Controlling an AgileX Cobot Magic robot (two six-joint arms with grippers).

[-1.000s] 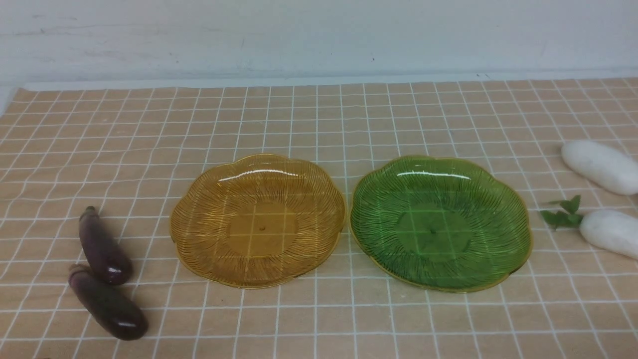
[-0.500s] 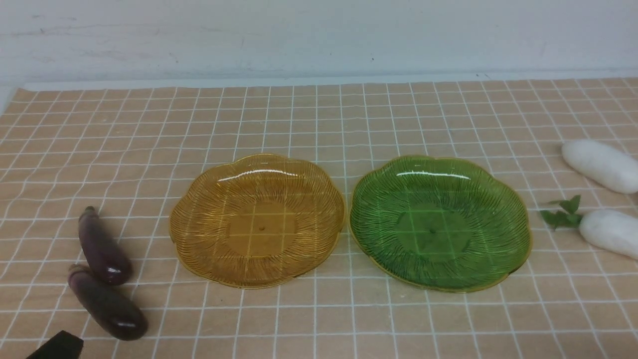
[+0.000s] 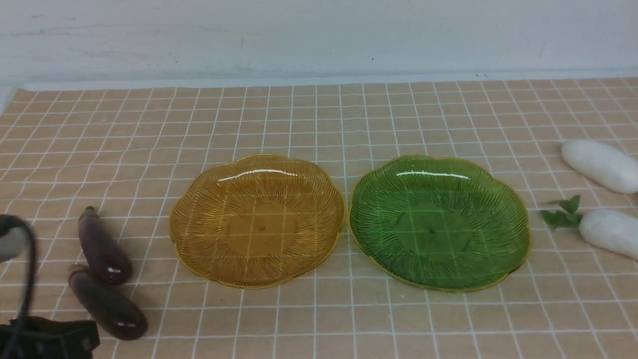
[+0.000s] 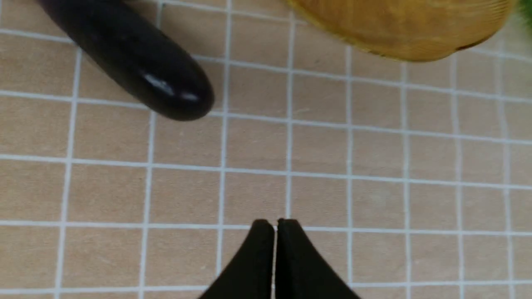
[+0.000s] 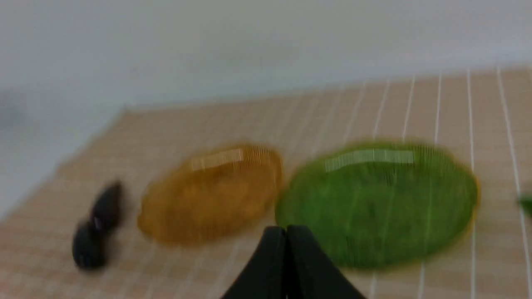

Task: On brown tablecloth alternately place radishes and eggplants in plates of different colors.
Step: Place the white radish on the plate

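Near eggplant (image 3: 107,303): lies left of amber plate (image 3: 256,219); glossy, probably light, firm and slippery; grasp mid-body, advisably. Left jaws (image 4: 275,226) and right jaws (image 5: 286,232): each pair pressed together.

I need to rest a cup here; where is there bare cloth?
Bare cloth lies beyond both plates, toward the wall, and on their near side. It's crowded at left, around the eggplants.
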